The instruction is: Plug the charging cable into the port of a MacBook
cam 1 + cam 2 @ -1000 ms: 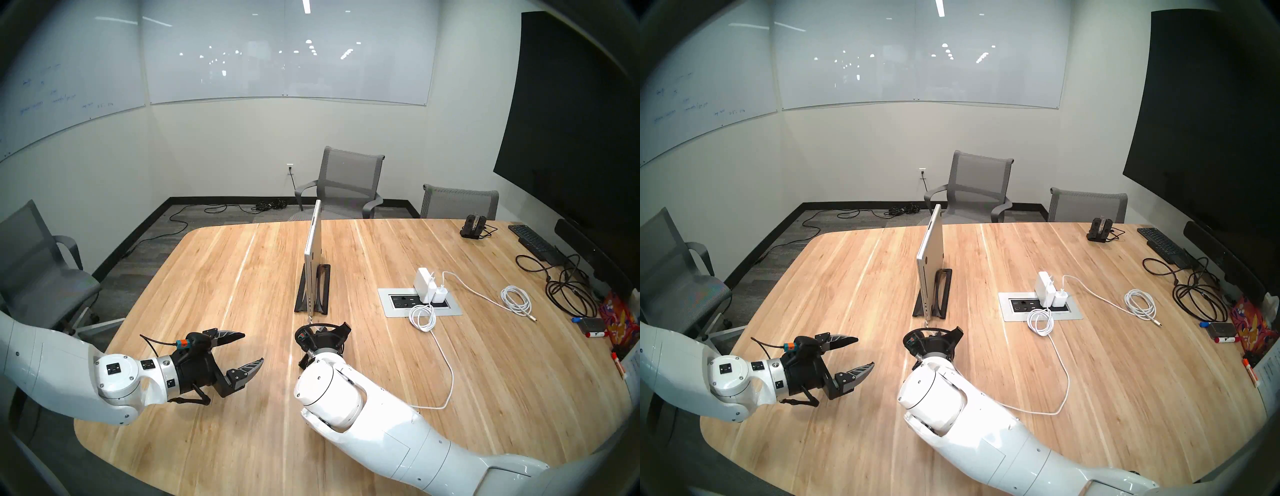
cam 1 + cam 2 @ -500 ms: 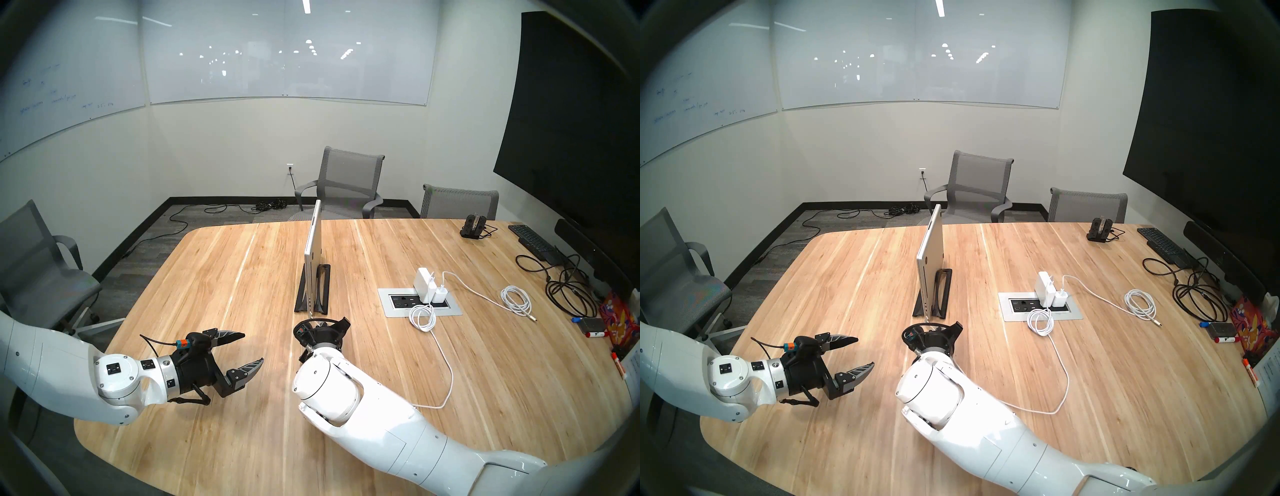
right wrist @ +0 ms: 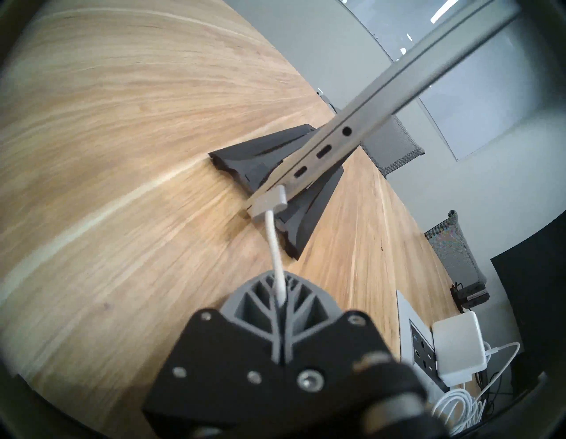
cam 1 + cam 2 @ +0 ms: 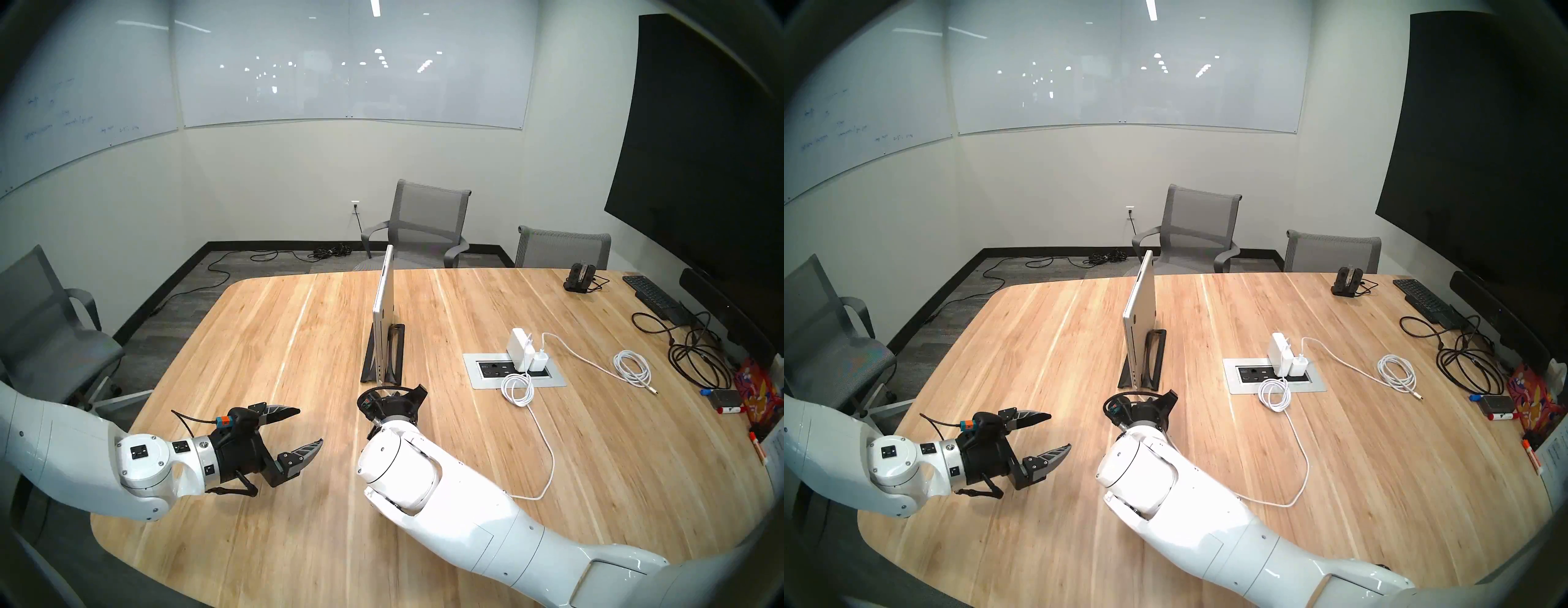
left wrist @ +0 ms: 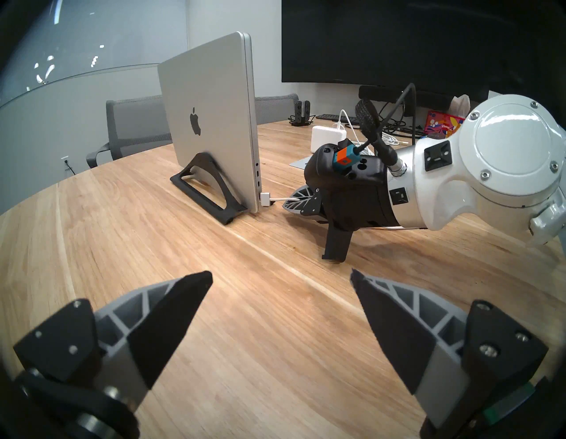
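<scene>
Right wrist view: right gripper [image 3: 280, 302] pinches limp charging cable [image 3: 273, 245] cord near MacBook [image 3: 361, 122]; left gripper [image 5: 281, 306] wide, empty.

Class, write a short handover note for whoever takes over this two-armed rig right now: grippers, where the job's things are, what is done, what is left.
Left gripper: open, empty, hovering over the wooden table.
Right gripper: shut on the thin white charging cable, just behind its flat silver connector.
Slim silver MacBook: upright in a black stand.
Done: connector sits against the lowest port on the MacBook's edge; full seating cannot be confirmed.
Left: check seating, release, withdraw.
</scene>
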Motion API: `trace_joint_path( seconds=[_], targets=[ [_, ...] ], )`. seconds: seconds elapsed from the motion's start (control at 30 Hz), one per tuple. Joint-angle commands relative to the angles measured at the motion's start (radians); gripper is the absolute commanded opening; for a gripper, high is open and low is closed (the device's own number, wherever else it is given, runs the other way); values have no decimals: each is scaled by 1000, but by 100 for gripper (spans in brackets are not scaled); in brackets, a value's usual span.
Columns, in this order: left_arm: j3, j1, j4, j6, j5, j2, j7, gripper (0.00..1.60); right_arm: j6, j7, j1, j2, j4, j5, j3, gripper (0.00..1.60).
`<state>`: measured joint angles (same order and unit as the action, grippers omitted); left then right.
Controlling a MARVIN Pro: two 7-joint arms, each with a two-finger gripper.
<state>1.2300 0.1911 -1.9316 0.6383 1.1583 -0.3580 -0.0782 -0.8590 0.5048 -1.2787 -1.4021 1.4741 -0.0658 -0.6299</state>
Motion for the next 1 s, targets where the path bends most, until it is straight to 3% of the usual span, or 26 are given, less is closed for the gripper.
trace_joint_path(
  seconds=[0.0,0.97],
  targets=[
    [-9,7,-4,4,-2,-2,-2,160,-12,-5,38,-13,-4,-15,9,0],
    [-9,7,-4,4,-2,-2,-2,160,-48,-16,49,-5,-8,-32,7,0]
  ],
)
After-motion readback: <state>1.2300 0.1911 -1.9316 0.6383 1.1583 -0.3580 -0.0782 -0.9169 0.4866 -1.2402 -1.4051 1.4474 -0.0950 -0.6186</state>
